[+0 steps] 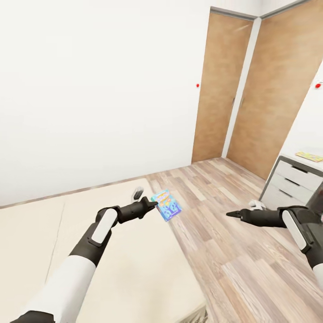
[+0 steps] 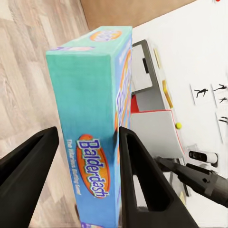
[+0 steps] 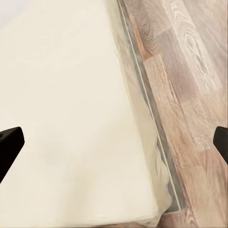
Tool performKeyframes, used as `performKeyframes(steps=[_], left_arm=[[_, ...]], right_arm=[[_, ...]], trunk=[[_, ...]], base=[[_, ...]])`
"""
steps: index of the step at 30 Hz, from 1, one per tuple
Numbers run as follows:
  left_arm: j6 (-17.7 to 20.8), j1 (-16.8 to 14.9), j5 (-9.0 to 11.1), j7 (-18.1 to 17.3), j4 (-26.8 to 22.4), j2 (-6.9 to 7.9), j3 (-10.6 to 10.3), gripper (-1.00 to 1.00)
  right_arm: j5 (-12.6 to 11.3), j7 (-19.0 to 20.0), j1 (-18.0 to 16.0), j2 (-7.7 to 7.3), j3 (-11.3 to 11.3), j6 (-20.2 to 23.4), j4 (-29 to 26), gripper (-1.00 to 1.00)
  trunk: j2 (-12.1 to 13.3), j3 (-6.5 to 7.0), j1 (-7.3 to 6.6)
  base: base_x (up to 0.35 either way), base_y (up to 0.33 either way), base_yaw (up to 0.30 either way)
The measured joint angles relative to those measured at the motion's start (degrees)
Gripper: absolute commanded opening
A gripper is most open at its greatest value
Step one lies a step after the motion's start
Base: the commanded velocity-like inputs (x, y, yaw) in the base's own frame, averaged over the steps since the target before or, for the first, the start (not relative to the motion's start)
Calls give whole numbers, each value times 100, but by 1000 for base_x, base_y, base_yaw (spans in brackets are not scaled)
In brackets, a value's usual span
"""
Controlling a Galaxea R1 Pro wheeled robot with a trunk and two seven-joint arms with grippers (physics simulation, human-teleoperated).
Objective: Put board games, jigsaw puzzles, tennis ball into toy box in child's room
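My left gripper (image 1: 151,205) is shut on a blue "Balderdash" board game box (image 1: 166,204), held in the air past the bed's corner, above the wooden floor. In the left wrist view the box (image 2: 95,123) stands upright between the two black fingers (image 2: 142,180). My right gripper (image 1: 229,214) hangs open and empty over the floor, its fingertips spread wide over the bed's edge (image 3: 142,128). A flat colourful box (image 1: 309,156) lies on the white drawer table (image 1: 294,177) at the far right. A small yellow ball (image 2: 178,126) shows beside a grey, red-rimmed chair back.
The cream bed (image 1: 134,269) takes up the lower left. Wooden floor (image 1: 224,251) runs between the bed and the drawer table. Brown wooden doors (image 1: 233,89) stand at the back right, and a white wall (image 1: 89,89) rises behind the bed.
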Motion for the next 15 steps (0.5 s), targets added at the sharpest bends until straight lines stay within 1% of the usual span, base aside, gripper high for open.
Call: performKeyframes(steps=[1, 2, 3, 4, 6, 7, 8, 9, 11, 15], left_arm=[[18, 0, -4, 2, 4, 0, 41, -100], [68, 4, -6, 4, 10, 4, 139, -100], [71, 4, -1, 3, 9, 3, 141, -100], [106, 6, 1, 5, 12, 5, 189, -100], [183, 8, -9, 9, 16, 8, 274, -100], [238, 9, -6, 13, 18, 17, 336, -100], [240, 9, -1, 12, 18, 17, 338, -100], [275, 10, -3, 15, 20, 23, 377, -100], [300, 10, -6, 17, 20, 28, 404, -100], [324, 11, -19, 21, 21, 36, 431, -100]], right_arm=[[0, -2, 8, 6, 2, 0, -13, 100], [-1, -7, 19, 33, 4, 0, -26, 100], [2, -7, 19, 33, 4, 0, -26, 100], [2, -15, 23, 60, 7, 0, -24, 100], [10, -27, 29, 154, 9, 0, -19, 100], [20, -36, 33, 264, 6, 1, -23, 100], [31, -36, 33, 268, 6, 0, -23, 100], [56, -42, 39, 353, 4, 1, -34, 100], [100, -46, 50, 416, 3, 0, -43, 100], [157, -47, 68, 488, 1, 0, -52, 100]], trunk=[[40, 18, -22], [80, 36, -44], [120, 54, -66], [161, 72, -88], [241, 109, -132], [281, 128, -154], [321, 147, -176], [361, 167, -198], [441, 207, -242], [602, 290, -330]], base=[[0, 0, -283], [0, 0, -283], [0, 0, -283], [0, 0, -283], [0, 0, -283], [0, 0, -283], [0, 0, -283], [0, 0, -283], [0, 0, -283], [0, 0, -283]])
